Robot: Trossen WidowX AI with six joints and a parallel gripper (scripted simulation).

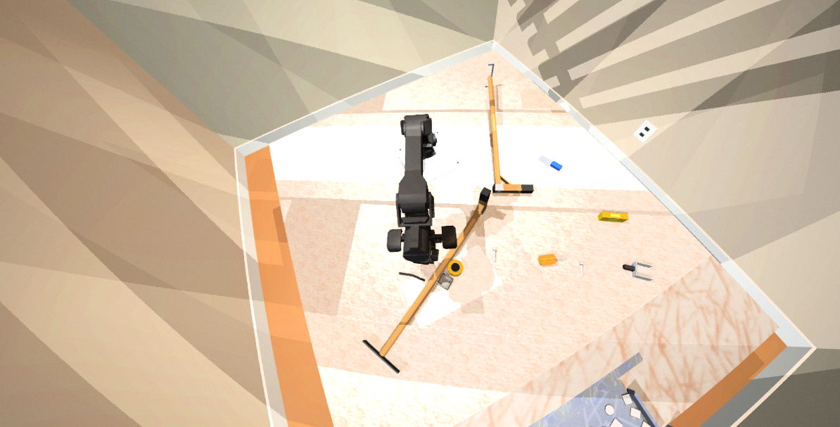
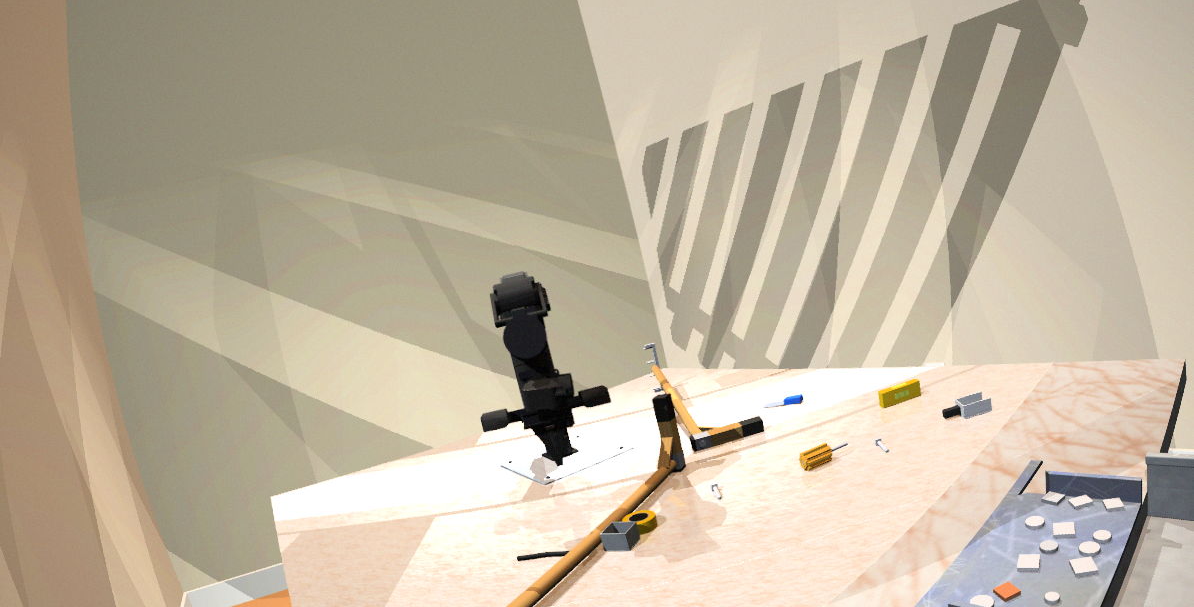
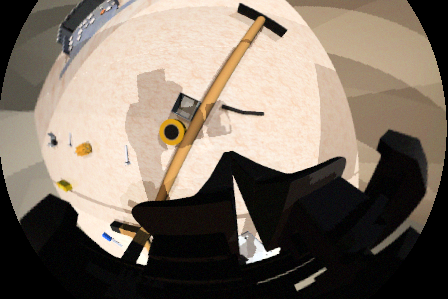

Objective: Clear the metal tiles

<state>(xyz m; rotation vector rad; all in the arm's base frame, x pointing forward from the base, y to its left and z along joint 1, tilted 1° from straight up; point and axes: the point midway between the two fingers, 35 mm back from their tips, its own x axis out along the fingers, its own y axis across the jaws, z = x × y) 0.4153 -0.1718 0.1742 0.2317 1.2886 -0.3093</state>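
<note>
The desk [image 1: 528,318] [image 2: 751,536] [image 3: 280,78] is carrying everything, and the black arm [image 1: 414,160] [image 2: 534,352] is standing over its far side. The long scraper [image 1: 412,308] [image 2: 576,555] [image 3: 229,70] is lying diagonally on the desk, its black cross blade pointing away from the arm and its bent grip rising at the other end. A second long tool [image 1: 493,130] [image 2: 680,402] with a hook is lying near that grip. The bench plate [image 1: 579,406] [image 2: 985,527] [image 3: 100,25] is resting well apart from the arm, with the catch box [image 2: 1169,490] showing at its end.

The gripper [image 1: 420,247] [image 2: 547,406] [image 3: 228,155] is hanging near the scraper's handle; its fingers are closed and they are holding nothing. A square metal tube [image 1: 444,281] [image 2: 619,537] [image 3: 176,104] and a yellow ring [image 1: 461,271] [image 2: 650,523] [image 3: 162,132] are sitting just beside the handle. Many pale tiles [image 1: 608,409] [image 2: 1063,529] [image 3: 90,19] and one orange tile [image 2: 1006,591] [image 3: 102,11] are still waiting on the plate.

I am judging that the step in hand is reaching for the scraper, and sweeping is not yet beginning. The next move is asking for open fingers, turned across the handle, then lowering without bumping the tube or the ring.
</note>
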